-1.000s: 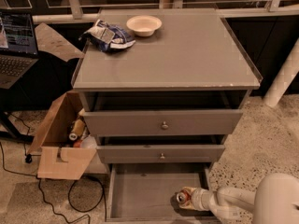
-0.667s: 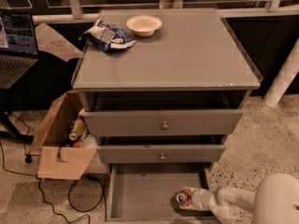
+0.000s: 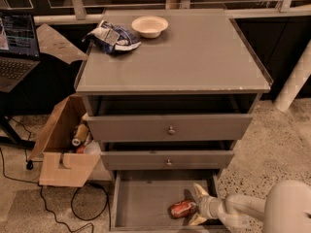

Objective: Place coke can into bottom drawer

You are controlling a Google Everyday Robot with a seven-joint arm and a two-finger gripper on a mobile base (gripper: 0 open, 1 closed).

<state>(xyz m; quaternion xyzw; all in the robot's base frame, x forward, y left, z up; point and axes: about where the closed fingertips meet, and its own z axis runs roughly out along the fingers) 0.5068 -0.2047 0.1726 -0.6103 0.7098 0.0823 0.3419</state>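
Note:
The coke can [image 3: 181, 209] lies on its side on the floor of the bottom drawer [image 3: 141, 200], which is pulled out below two grey drawers with round knobs. My gripper [image 3: 198, 206] reaches into the drawer from the right, just at the can's right end. Its two pale fingers [image 3: 199, 190] are spread open, one beyond the can's end and one on the near side. The can rests on the drawer floor rather than in a grip. My white arm [image 3: 243, 208] runs off to the lower right.
On the cabinet top [image 3: 194, 57] sit a white bowl [image 3: 149, 26] and a blue-and-white chip bag [image 3: 112, 35]. An open cardboard box [image 3: 65, 149] with items stands on the floor to the left, with cables [image 3: 82, 208] near it. A laptop [image 3: 17, 42] is at far left.
The can has gone from standing between my fingers to lying on its side on the drawer floor, slightly further left. My fingers have spread apart.

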